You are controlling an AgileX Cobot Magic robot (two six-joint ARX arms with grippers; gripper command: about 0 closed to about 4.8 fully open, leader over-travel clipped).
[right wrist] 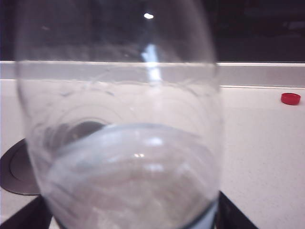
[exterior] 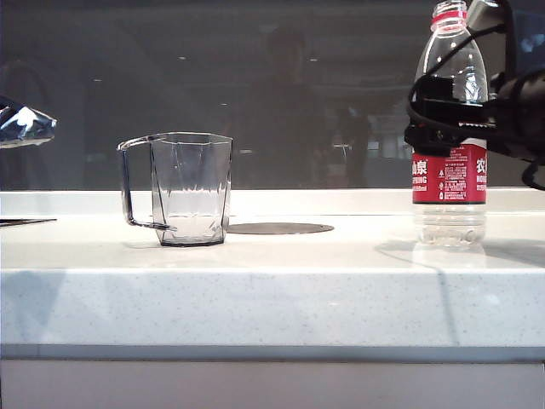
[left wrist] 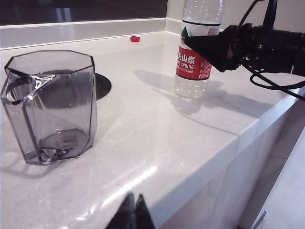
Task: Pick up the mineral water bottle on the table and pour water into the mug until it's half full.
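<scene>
The mineral water bottle [exterior: 450, 183] stands upright at the right of the table [exterior: 272, 298], uncapped, with its red-and-white label facing out. My right gripper [exterior: 443, 128] reaches in from the right at the height of the label's top edge. It is open, one finger on either side of the bottle [right wrist: 124, 143], which fills the space between them [right wrist: 131, 217]. The mug [exterior: 191, 187] stands left of centre, handle to the left, and looks empty. In the left wrist view the mug [left wrist: 52, 105] is close by. My left gripper [left wrist: 132, 210] is shut, holds nothing, and hangs over the table's front edge.
A flat dark round disc [exterior: 279, 228] lies in the table just right of the mug. A small red cap [left wrist: 135, 39] sits near the back wall. A shiny dark part [exterior: 25, 123] juts in at the far left. The right arm's cables [left wrist: 276, 83] hang beside the bottle.
</scene>
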